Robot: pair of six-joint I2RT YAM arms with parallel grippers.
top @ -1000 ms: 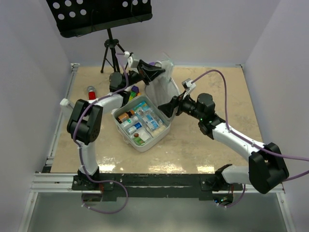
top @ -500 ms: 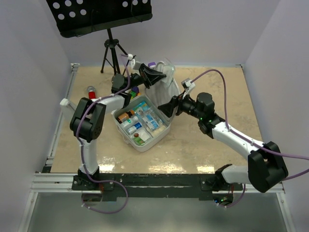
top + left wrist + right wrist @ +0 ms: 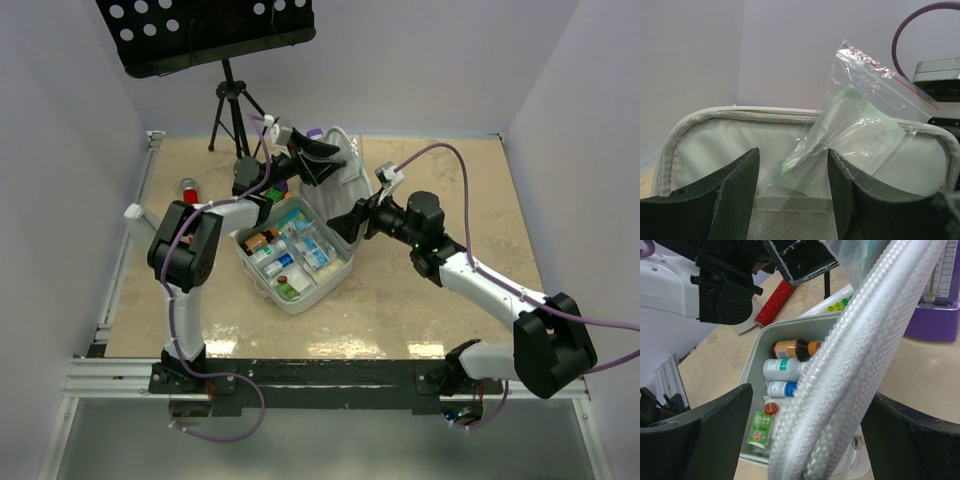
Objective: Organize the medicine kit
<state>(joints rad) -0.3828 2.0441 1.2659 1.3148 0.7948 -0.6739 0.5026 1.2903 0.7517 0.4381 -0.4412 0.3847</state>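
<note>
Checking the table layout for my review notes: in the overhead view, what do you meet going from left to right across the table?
red tube → music stand tripod → medicine kit → right arm

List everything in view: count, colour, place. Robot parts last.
medicine kit: one, white, open at mid-table, lid upright
zip bag: one, clear with pale green contents, against the lid's inside
bottles: at least three, brown, white and blue-white, lying in the kit's tray
small box: one, green, in the tray
metronome: one, purple, on the table beyond the kit
cylinder: one, red, far left of the table
music stand: one, black, on a tripod at the back, left of centre
table: one, beige
left gripper: black, open, facing the bag
right gripper: black, open, straddling the lid's zip rim
</note>
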